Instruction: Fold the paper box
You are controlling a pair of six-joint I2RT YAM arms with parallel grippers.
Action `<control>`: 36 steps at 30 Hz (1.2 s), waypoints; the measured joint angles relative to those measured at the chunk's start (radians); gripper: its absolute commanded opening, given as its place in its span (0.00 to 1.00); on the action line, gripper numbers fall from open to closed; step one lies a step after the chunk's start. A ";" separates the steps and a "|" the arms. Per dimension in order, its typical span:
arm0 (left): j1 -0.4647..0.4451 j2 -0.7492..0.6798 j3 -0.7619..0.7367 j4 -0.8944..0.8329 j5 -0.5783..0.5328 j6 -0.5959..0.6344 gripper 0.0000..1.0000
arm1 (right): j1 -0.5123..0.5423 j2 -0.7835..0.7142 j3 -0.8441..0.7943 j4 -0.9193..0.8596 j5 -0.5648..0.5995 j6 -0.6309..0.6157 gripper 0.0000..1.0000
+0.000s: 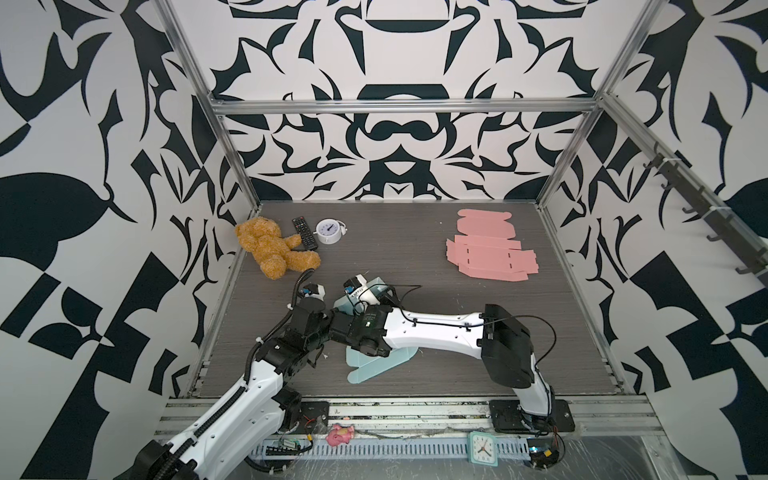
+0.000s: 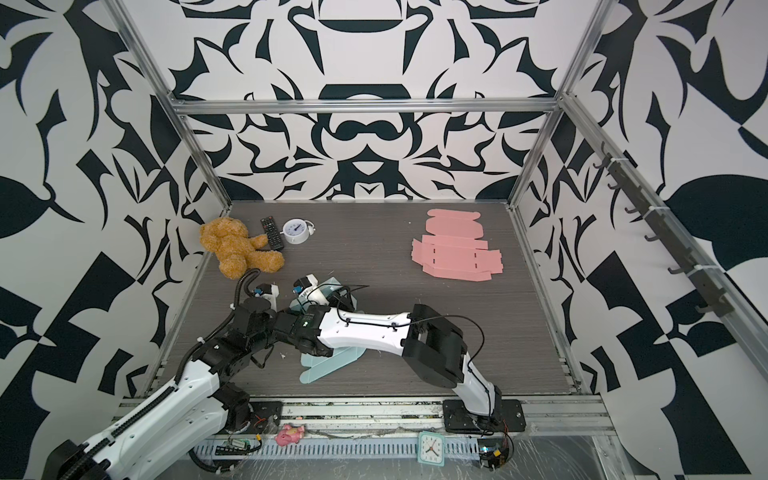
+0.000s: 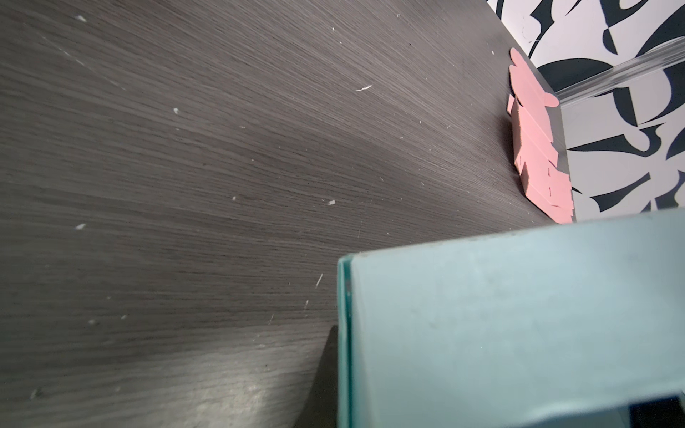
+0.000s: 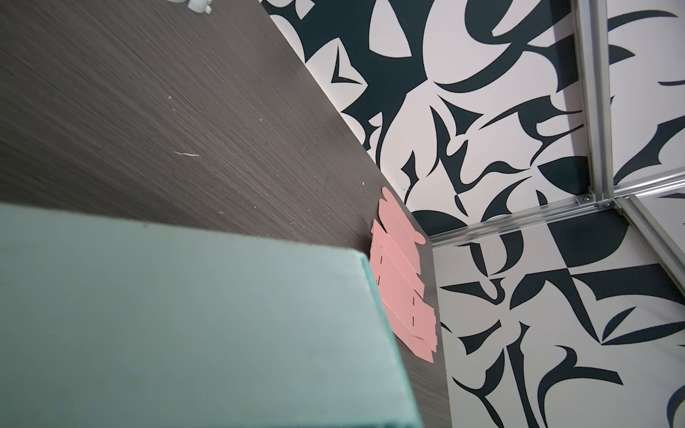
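Pale blue card is what both arms are crowding over. The paper box (image 4: 185, 315) is lying on the dark wood-grain counter (image 1: 457, 257), left of the middle and toward the front edge. Part of it is standing up as a raised wall (image 3: 519, 315), and a flat flap (image 1: 374, 366) is trailing out toward the front from under the right forearm (image 1: 436, 328).

The left pincer (image 1: 322, 306) is sitting closed right at that wall. Whether it is pinching the card or only pressing beside it I cannot tell, since its fingers are hiding under the wrist. The right pincer (image 1: 372, 293) is reaching across the middle to the same box, and with its jaws showing nowhere I cannot say how they are standing.

What is mattering for the coming move, I am guessing, is that the wall is standing between the two pincers. The box's long axis seems to be running from the front flap away toward the back. Neither arm is looking nearer; both are on it. A pink flat sheet (image 1: 490, 253) is lying well apart, at the far right.
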 measured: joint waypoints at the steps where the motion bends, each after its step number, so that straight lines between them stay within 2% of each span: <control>1: 0.000 -0.001 0.000 -0.005 -0.002 0.003 0.03 | 0.002 -0.001 -0.005 0.007 -0.004 -0.003 0.39; 3: 0.000 -0.002 0.001 -0.010 -0.005 0.009 0.03 | 0.017 -0.022 -0.039 0.047 -0.032 -0.022 0.46; 10: -0.003 -0.002 0.025 -0.012 -0.006 0.052 0.01 | 0.077 -0.184 -0.138 0.193 -0.157 -0.060 0.58; 19: -0.003 0.004 0.045 0.004 0.004 0.194 0.01 | 0.103 -0.491 -0.347 0.392 -0.340 -0.072 0.65; 22: -0.003 0.003 0.035 0.053 0.037 0.255 0.02 | 0.069 -0.612 -0.439 0.462 -0.455 -0.076 0.66; 26: -0.005 0.014 0.018 0.117 0.094 0.317 0.03 | -0.042 -0.733 -0.580 0.592 -0.639 -0.068 0.66; 30: -0.010 0.055 0.016 0.155 0.135 0.362 0.04 | -0.137 -0.803 -0.692 0.667 -0.779 -0.051 0.69; 36: -0.059 0.113 0.016 0.232 0.155 0.403 0.04 | -0.224 -0.902 -0.767 0.753 -0.956 -0.044 0.70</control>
